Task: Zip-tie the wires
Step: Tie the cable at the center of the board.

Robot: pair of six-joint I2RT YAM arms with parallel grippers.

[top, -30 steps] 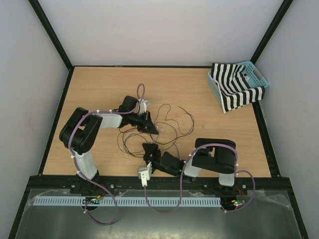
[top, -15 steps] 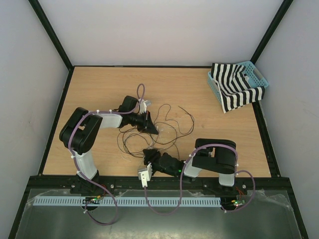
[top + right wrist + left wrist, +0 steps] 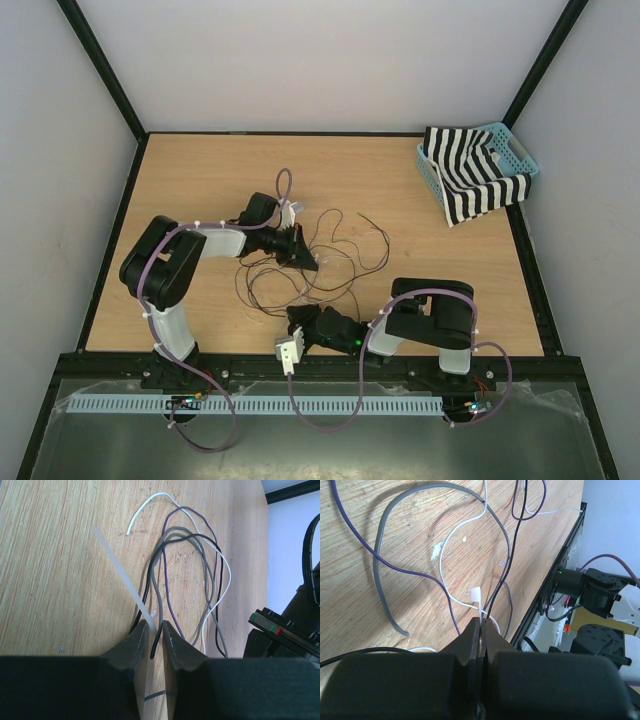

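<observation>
The wires (image 3: 335, 250) lie in loose loops mid-table between the two arms. My left gripper (image 3: 312, 263) is at their left side. In the left wrist view it (image 3: 482, 621) is shut, with thin wires (image 3: 507, 545) and a small white tab (image 3: 476, 594) coming out of its tips. My right gripper (image 3: 292, 318) is low at the near side of the loops. In the right wrist view its jaws (image 3: 156, 626) have closed to a narrow gap. Between them are the whitish zip tie (image 3: 120, 562) and a black wire end (image 3: 156, 645). More wires (image 3: 172, 580) fan out ahead.
A blue basket (image 3: 520, 155) holding a striped black-and-white cloth (image 3: 470, 185) stands at the back right corner. Black frame rails border the wooden table (image 3: 200, 180). The right arm's base (image 3: 590, 587) shows past the table's near edge in the left wrist view.
My right gripper's jaws have closed from wide open to a narrow gap and it has drawn slightly toward the near edge. The left arm has not moved.
</observation>
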